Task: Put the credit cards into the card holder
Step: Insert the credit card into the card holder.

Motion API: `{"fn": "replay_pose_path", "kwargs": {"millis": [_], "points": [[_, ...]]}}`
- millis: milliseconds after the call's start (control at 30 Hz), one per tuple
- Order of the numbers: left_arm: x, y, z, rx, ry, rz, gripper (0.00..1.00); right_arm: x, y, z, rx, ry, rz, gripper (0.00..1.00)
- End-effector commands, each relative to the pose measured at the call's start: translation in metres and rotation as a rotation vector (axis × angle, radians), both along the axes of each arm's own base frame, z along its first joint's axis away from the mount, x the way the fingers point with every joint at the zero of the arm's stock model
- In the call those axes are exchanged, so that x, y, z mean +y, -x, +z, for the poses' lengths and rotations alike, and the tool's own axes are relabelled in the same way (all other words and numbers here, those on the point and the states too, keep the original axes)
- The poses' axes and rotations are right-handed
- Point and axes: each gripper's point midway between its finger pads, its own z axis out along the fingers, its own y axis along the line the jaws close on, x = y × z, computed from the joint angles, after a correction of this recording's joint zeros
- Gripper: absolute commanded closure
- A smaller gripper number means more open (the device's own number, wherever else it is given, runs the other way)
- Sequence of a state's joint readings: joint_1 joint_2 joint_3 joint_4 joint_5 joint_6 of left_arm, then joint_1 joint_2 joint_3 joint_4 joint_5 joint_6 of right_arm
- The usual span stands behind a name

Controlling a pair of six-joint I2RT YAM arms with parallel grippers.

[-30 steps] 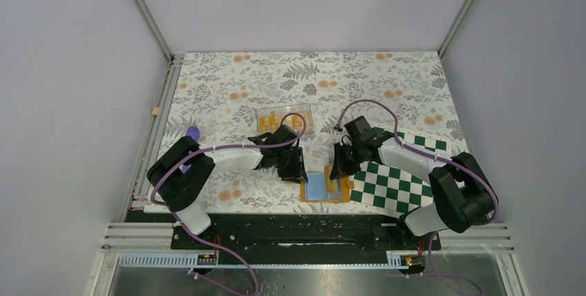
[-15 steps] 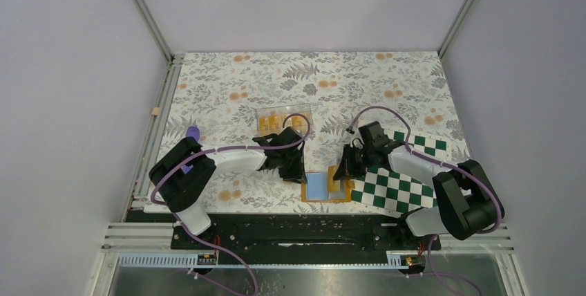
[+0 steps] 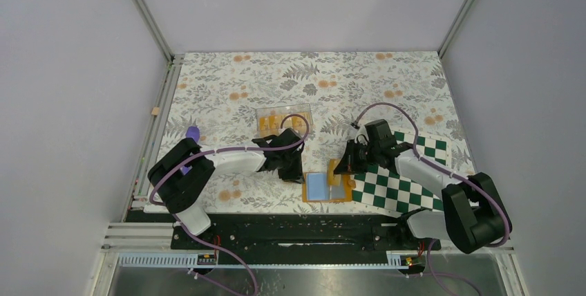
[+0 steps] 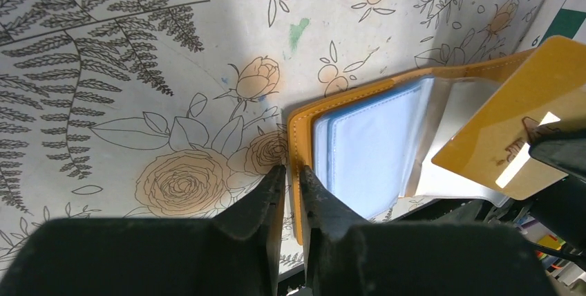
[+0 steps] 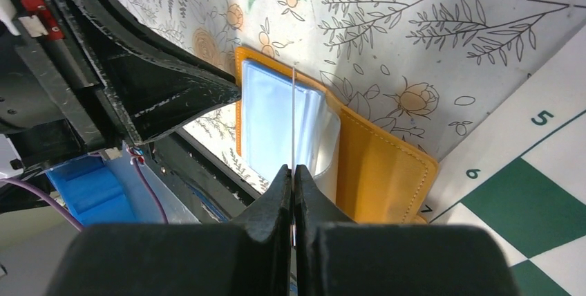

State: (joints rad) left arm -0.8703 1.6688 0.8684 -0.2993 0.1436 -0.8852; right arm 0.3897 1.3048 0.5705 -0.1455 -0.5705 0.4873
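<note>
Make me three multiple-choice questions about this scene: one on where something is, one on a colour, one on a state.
1. Where does the card holder lie? A at the table's near edge; B at its far edge; C inside a drawer.
2. What colour are its inner pockets? A green; B light blue; C red.
3. How is the right pincer? A open, empty; B shut on a pen; C shut on a credit card.
1 A, the top view shows it at the front edge; 2 B, the wrist views show pale blue sleeves; 3 C, its jaws pinch the card edge-on.
</note>
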Motion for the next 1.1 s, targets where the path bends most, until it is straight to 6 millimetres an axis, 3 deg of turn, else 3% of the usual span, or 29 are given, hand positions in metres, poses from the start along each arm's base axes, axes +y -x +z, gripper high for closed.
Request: {"fn": "replay_pose_path", "kwargs": {"millis": [0, 333, 1067], "points": [[0.071, 0.04, -0.057, 0.117, -0.318, -0.001, 0.85, 0.005, -0.003, 0.013, -0.035, -0.051, 0.013, 1.0], [0.073, 0.046, -0.062, 0.132, -0.333, -0.006, 0.89, 0.011, -0.004, -0.01, 0.032, -0.067, 0.016, 1.0], [0.077, 0.052, -0.067, 0.151, -0.352, 0.008, 1.0, 0.018, 0.015, -0.02, 0.152, -0.158, -0.034, 1.0]]}}
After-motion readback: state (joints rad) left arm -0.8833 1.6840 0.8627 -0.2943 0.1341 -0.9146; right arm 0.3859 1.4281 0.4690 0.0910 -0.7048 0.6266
